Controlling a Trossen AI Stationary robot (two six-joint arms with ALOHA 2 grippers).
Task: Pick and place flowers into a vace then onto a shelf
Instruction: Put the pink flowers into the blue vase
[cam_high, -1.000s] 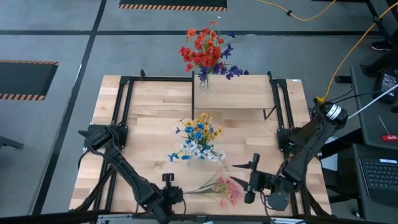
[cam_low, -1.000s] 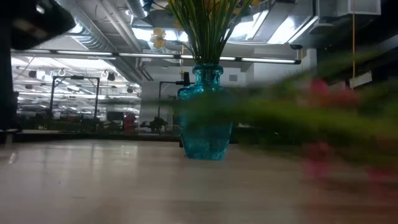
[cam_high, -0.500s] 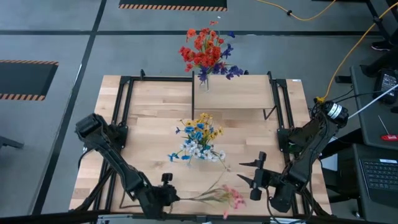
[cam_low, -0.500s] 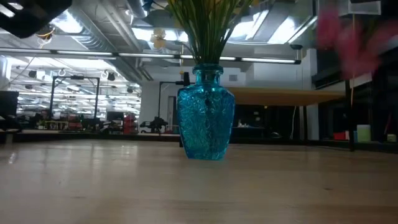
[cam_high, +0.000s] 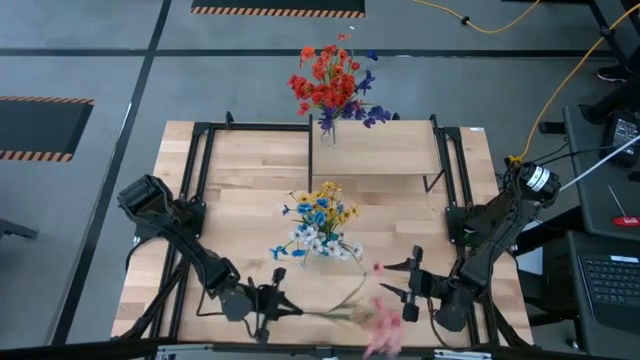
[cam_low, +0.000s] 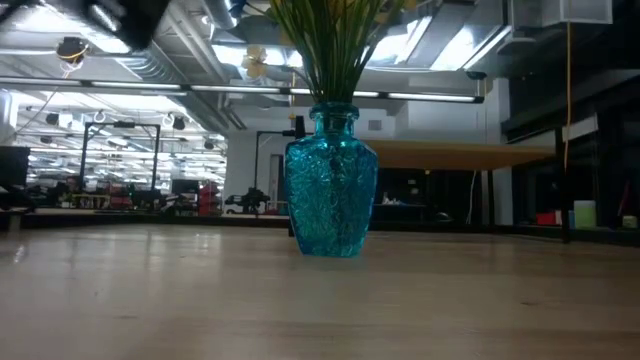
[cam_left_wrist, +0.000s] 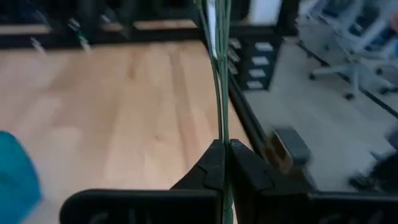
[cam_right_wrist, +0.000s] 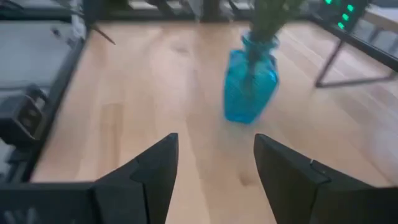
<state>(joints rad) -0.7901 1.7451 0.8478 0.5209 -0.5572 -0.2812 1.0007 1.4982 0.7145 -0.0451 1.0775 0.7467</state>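
Observation:
My left gripper (cam_high: 281, 307), near the table's front edge, is shut on a bunch of flowers: thin green stalks (cam_left_wrist: 219, 93) ending in blurred pink blooms (cam_high: 380, 322). A blue glass vase (cam_low: 331, 187) stands on its base mid-table, with blue, yellow and white flowers (cam_high: 320, 222) in it. A clear vase of red and purple flowers (cam_high: 332, 88) stands on the shelf (cam_high: 385, 150) at the far side. My right gripper (cam_high: 397, 283) hovers open to the right of the pink blooms, facing the blue vase (cam_right_wrist: 249, 79). My left gripper pinches the green stalks near their lower ends (cam_left_wrist: 222, 142) between its two fingers. The fingers come nearly level from the table's left, and the stalks run on past the fingertips along them. The bunch reaches toward the table's right, its pink blooms (cam_high: 378, 318) by the front edge.
Black metal frame rails (cam_high: 190, 200) run along the table's left and right sides, and the shelf's thin legs (cam_high: 311, 165) stand behind the blue vase. Bare tabletop (cam_high: 250, 190) lies to the left of the blue vase.
My left gripper has tipped upward and swung the pink bunch up off the table; its blooms have passed out of the low view and now blur near the front edge. My right gripper has sunk a little and rolled, staying open.

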